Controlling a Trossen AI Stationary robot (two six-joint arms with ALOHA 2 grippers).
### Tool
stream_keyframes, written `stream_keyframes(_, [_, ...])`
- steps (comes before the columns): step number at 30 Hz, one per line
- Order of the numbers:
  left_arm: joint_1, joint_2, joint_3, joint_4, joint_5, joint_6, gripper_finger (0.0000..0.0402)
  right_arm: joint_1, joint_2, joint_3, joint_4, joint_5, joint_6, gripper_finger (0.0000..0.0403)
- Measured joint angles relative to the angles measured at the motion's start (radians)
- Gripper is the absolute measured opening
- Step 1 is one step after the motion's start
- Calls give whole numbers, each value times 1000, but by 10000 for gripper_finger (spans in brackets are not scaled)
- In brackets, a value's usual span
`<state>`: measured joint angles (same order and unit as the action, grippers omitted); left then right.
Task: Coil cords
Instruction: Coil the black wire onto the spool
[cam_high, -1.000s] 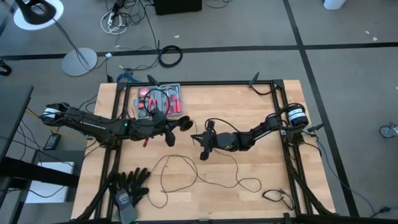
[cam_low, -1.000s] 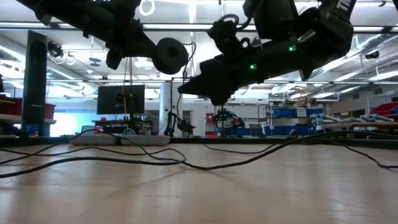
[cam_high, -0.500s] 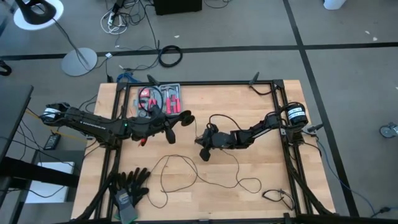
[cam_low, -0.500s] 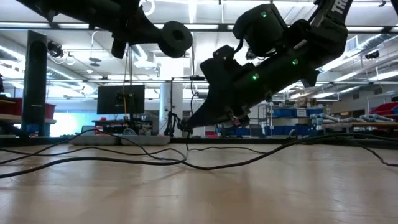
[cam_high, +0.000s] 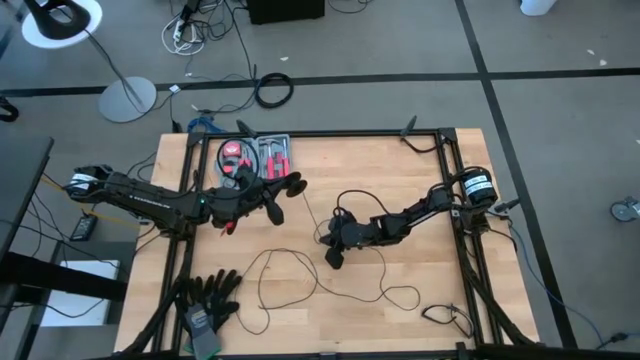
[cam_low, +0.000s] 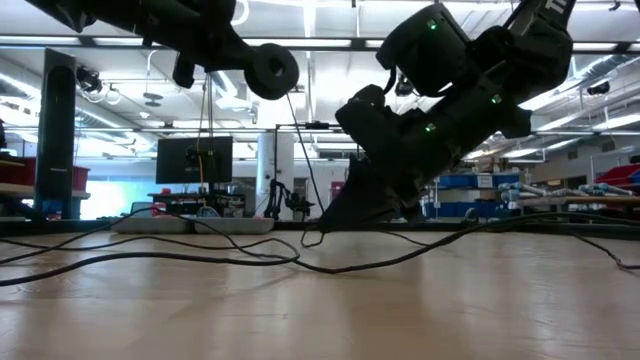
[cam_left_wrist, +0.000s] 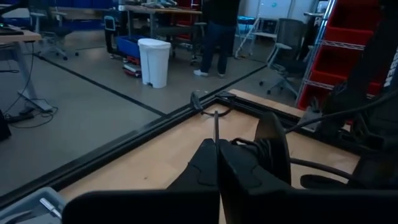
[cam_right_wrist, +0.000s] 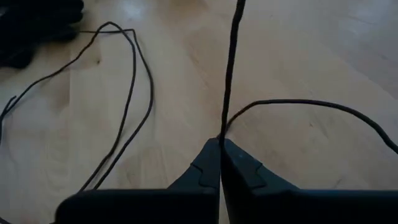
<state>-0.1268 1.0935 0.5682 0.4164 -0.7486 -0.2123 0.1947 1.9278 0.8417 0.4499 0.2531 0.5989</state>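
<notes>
While the left end effector (cam_high: 290, 186) holds the puck-like disc (cam_low: 272, 70) aloft, clamped shut, the right end effector (cam_high: 333, 257) pinches the thin black cord (cam_right_wrist: 231, 68) low over the surface (cam_high: 400, 180), most wire sprawling loosely nearer it.

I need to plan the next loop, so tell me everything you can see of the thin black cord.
The cord is a very thin, limp black wire, uncoiled. It sprawls in loose loops over the wooden table. The right pincer, low near the table's middle, is shut on one strand. The left pincer, raised, is shut on the rim of a round black puck hanging in the air.
</notes>
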Motion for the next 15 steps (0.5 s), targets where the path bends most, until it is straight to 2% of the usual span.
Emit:
stream_keyframes(5, [2,-3,0,1,-27,-1,0,-5,3,-4,-1,-19,-60,29])
stream_keyframes(11, [2,-3,1,-53,-51,-1,0,-29,2,-3,91,-14,-162,74])
stream_keyframes(15, [2,-2,1,-99,-53,-7,0,-53,-52,-3,49,-21,-207,104])
